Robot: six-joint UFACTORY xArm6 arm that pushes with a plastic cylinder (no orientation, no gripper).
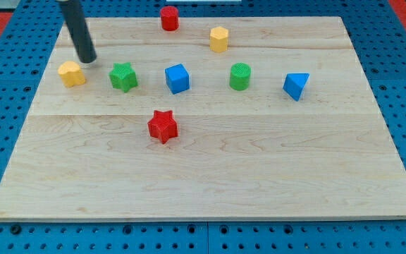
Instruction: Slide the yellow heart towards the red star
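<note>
One yellow heart (71, 73) near the board's left edge, just below-left of my tip (87, 59), close, contact not clear. No jaws on the rod, nothing held, just a bare dark rod slanting up to the view's top-left. Red star (163, 126) well apart from my tip, toward the view's lower right, alone in the board's middle band. Green star (123, 76) near, right of my tip and a bit lower, just right of the yellow heart with a gap between. Blue cube (177, 78) farther right in the same row, then green cylinder (240, 76), then blue triangular block (295, 85) farthest right, all apart from each other. Red cylinder (169, 17) up and right of my tip, near the board's top edge. Yellow hexagonal block (219, 39) right of that, slightly lower. Wooden board (210, 176) pale, resting on blue pegboard (203, 240).
</note>
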